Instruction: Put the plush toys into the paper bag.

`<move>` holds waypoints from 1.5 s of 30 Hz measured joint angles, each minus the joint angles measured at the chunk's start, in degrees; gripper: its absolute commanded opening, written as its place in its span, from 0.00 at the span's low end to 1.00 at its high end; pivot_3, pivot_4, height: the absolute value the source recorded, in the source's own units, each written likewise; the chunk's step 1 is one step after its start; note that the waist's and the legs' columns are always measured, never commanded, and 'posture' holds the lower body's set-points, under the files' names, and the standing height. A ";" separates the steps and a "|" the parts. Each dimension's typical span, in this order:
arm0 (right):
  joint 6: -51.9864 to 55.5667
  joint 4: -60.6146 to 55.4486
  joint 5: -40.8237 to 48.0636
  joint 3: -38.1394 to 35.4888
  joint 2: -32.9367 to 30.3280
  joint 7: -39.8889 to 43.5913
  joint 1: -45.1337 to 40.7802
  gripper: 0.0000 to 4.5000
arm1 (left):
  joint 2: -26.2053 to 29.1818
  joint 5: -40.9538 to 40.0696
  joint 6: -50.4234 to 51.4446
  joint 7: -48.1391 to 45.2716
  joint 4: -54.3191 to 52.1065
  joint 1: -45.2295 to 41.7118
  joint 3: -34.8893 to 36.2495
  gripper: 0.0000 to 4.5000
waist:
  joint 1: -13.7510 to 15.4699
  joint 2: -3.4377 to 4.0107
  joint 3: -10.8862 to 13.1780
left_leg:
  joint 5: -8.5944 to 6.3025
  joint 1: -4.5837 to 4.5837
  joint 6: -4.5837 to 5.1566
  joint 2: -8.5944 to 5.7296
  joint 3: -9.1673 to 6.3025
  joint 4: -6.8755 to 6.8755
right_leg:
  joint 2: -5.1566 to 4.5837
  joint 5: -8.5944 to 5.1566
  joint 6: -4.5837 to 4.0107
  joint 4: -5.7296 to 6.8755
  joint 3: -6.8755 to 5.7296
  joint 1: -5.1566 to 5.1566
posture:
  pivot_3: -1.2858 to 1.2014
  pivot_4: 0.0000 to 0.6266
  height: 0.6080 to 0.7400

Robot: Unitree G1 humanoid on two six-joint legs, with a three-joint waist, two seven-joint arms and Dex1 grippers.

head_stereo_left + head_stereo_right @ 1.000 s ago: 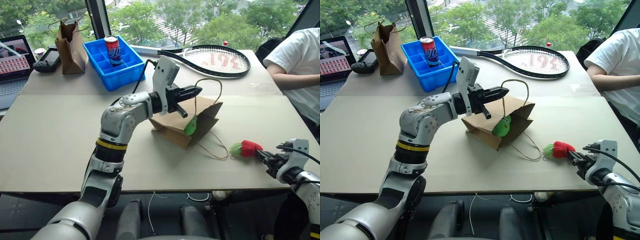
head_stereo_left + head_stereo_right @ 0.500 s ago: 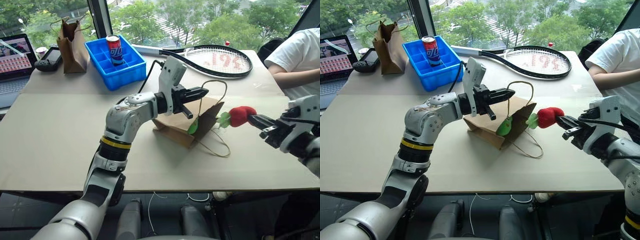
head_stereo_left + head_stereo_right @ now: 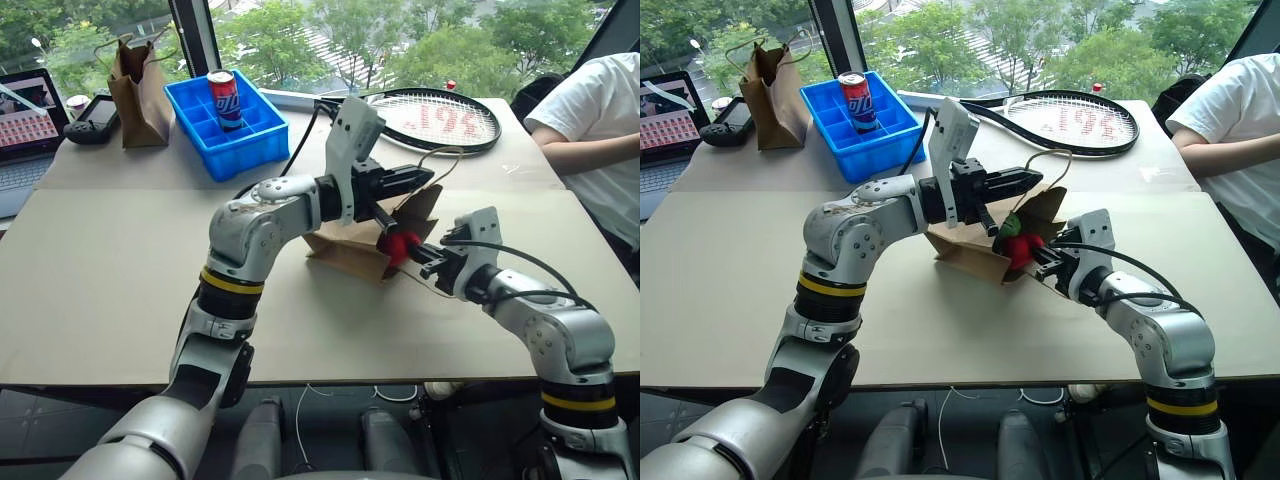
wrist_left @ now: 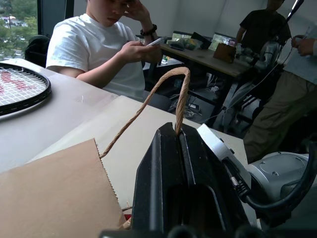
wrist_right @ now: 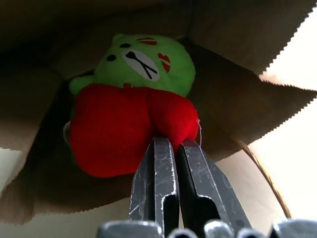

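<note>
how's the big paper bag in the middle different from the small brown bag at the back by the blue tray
The big paper bag lies on its side with its mouth facing the right gripper; the small brown bag stands upright. The big paper bag is wider and lighter brown, the small brown bag narrower and darker. The big paper bag's handle is pinched in the left gripper and holds the green plush; nothing grips the small brown bag. Both are paper, with loop handles.
</note>
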 measured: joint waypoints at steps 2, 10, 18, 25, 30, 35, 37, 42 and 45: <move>-1.61 0.76 -0.82 0.82 0.57 0.99 -1.35 0.01 | 0.11 -0.09 0.33 0.03 -0.45 0.04 0.01 0.00 | 0.04 0.00 0.00 | 0.01 -0.01 0.02 0.00 0.00 0.00 | 0.00 0.01 -0.01 -0.01 0.00 0.01 | 0.52 0.24 1.00; -6.64 4.42 -3.71 3.14 4.97 3.46 -6.02 0.16 | 0.98 -0.09 0.99 0.26 -1.59 0.66 0.00 0.00 | 0.10 0.00 0.00 | 0.00 -0.01 0.01 0.00 0.00 -0.03 | 0.01 0.10 -0.13 0.01 0.00 -0.01 | 0.52 0.24 1.00; -12.31 10.85 -7.87 6.65 5.90 7.32 -8.94 0.73 | 1.91 -0.09 0.87 1.45 -2.36 1.01 0.44 0.00 | 0.11 0.00 0.00 | 0.00 0.00 -0.01 0.01 -0.01 -0.03 | 0.03 0.21 -0.29 0.00 -0.01 -0.01 | 0.52 0.24 1.00; -12.72 11.60 -8.87 6.39 5.83 8.25 -9.08 0.99 | 4.22 0.21 -0.51 1.99 -1.30 0.17 2.42 0.00 | 0.07 0.00 0.00 | -0.01 0.00 -0.01 0.01 -0.01 -0.05 | 0.04 0.25 -0.28 0.01 -0.01 -0.02 | 0.52 0.24 1.00; -8.82 8.24 -6.12 3.23 4.52 8.58 -7.77 0.99 | 4.77 0.45 -1.37 2.03 -0.05 0.07 2.98 0.00 | 0.33 0.00 0.00 | -0.01 -0.02 -0.02 0.01 -0.01 -0.06 | 0.03 0.25 -0.28 0.00 -0.01 -0.01 | 0.52 0.24 1.00; -1.26 2.94 -2.06 -1.61 -0.50 8.57 -5.59 0.99 | 4.94 0.71 -2.36 2.00 0.82 -0.03 2.94 0.00 | 0.23 -0.01 0.00 | -0.05 -0.01 -0.07 0.01 -0.01 -0.07 | 0.02 0.22 -0.35 0.00 0.00 -0.02 | 0.52 0.24 1.00; 2.76 0.27 1.05 -5.33 -2.54 8.45 -5.36 0.99 | 4.59 0.71 -2.63 1.96 0.84 -0.03 2.68 0.00 | 0.23 0.00 0.01 | -0.04 -0.01 -0.06 0.01 -0.01 -0.08 | 0.02 0.22 -0.36 0.01 0.00 -0.02 | 0.52 0.24 1.00; 8.15 -4.34 5.31 -11.90 -8.43 8.78 -1.48 0.99 | 4.15 0.70 -2.80 1.79 1.02 -0.09 2.23 0.00 | 0.40 -0.02 0.01 | -0.04 0.00 -0.06 0.01 -0.02 -0.09 | 0.02 0.16 -0.35 -0.01 -0.02 0.02 | 0.52 0.24 1.00; 7.86 -5.90 3.92 -10.66 -13.45 11.44 6.43 0.99 | 4.37 0.73 -2.92 1.73 1.33 -0.15 2.45 0.00 | 0.54 -0.04 0.02 | -0.05 -0.02 -0.07 -0.02 -0.01 -0.08 | -0.01 0.16 -0.36 -0.08 -0.01 0.02 | 0.52 0.24 1.00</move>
